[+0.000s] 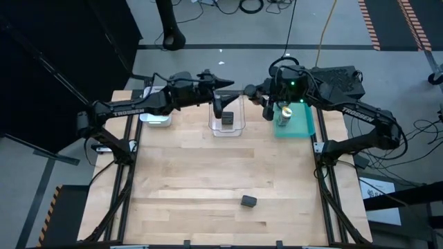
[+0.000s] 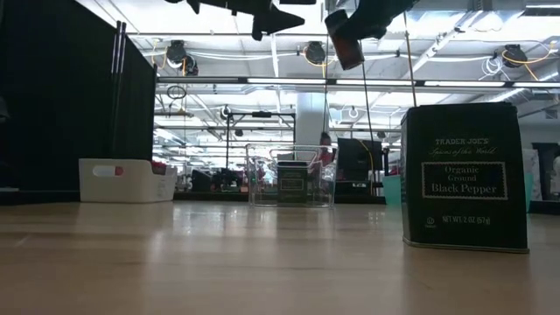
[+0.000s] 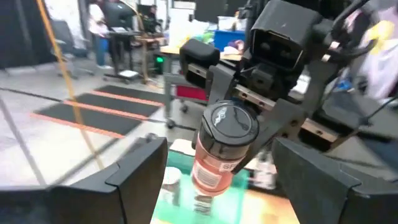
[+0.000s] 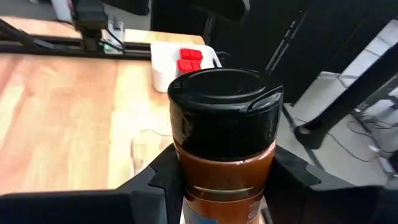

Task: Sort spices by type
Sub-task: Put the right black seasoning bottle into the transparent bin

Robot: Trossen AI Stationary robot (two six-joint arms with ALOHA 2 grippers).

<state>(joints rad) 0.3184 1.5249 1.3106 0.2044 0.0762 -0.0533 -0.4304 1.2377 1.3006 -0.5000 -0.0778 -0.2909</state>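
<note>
My right gripper (image 1: 266, 108) is shut on a jar with a black cap and red-brown contents (image 4: 224, 112), high above the table between the clear tray (image 1: 227, 129) and the teal tray (image 1: 297, 124). My left gripper (image 1: 223, 86) is open in the air over the clear tray, its fingers pointing at that jar (image 3: 221, 149) without touching it. A dark tin (image 1: 227, 119) stands in the clear tray. One black pepper tin (image 2: 464, 175) stands on its base on the table near the near edge. Red tins (image 4: 189, 59) lie in the white tray. A clear jar (image 1: 282, 115) stands in the teal tray. My right gripper pinches the jar between its two fingers on the body just under the black cap (image 4: 224, 171). The fingers (image 4: 165, 177) sit on opposite sides of the body. The jar is lifted clear of the table and shows tilted in the low view (image 2: 347, 48).
The white tray (image 1: 156, 117), the clear tray and the teal tray stand in a row along the far edge. Bare wood (image 1: 221, 166) stretches from the trays to the near edge, apart from the pepper tin (image 1: 249, 201). People stand in the room beyond the table.
</note>
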